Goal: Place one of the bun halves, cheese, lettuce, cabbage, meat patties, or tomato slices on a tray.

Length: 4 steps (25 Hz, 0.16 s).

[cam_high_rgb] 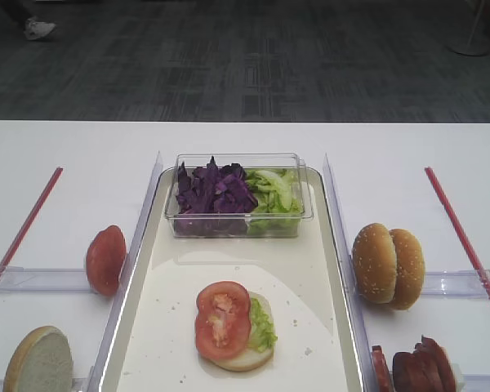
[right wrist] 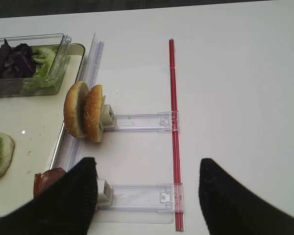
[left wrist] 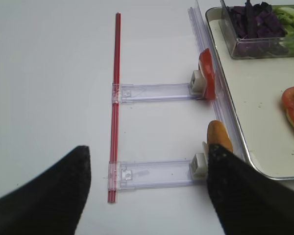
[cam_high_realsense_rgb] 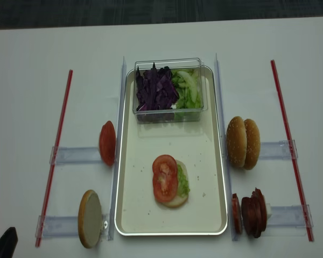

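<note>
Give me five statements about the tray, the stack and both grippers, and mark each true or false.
1. A tomato slice tops the stack on the tray. True.
2. The clear box holds meat patties. False: it holds purple cabbage and lettuce.
3. Two sesame bun tops stand on edge right of the tray. True.
4. The left gripper grips a bun. False: open, empty.
5. The right gripper is shut. False: open.
</note>
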### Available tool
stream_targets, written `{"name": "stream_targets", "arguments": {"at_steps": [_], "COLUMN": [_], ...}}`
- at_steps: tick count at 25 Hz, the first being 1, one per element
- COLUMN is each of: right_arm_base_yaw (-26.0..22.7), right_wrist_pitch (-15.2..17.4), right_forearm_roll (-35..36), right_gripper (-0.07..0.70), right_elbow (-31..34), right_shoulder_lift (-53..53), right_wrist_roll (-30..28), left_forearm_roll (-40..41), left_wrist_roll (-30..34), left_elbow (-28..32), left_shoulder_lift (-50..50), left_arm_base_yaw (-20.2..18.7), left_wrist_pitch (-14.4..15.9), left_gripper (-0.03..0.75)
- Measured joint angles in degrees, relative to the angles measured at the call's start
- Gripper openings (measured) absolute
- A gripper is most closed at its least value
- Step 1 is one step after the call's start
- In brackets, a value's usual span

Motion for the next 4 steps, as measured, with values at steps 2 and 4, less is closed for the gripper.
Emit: {"name": "stream_targets", "arguments": {"at_steps": [2, 4], "right_arm_base_yaw": [0.0, 0.0], "right_wrist_pitch": [0.0, 0.0], "right_forearm_roll": [0.0, 0.0], "right_gripper": [0.478, 0.478], "right_elbow": [0.0, 0.0], "right_shoulder_lift": [0.0, 0.0], "right_wrist_roll": [0.0, 0.0], "left_forearm_roll": [0.0, 0.0], "left_wrist_roll": [0.0, 0.0], "left_elbow": [0.0, 0.0], "left_shoulder_lift": [0.0, 0.0], "left_arm_base_yaw": [0.0, 0.0], "left_wrist_pitch": [0.0, 0.0], "left_gripper": [0.475, 0.475]}}
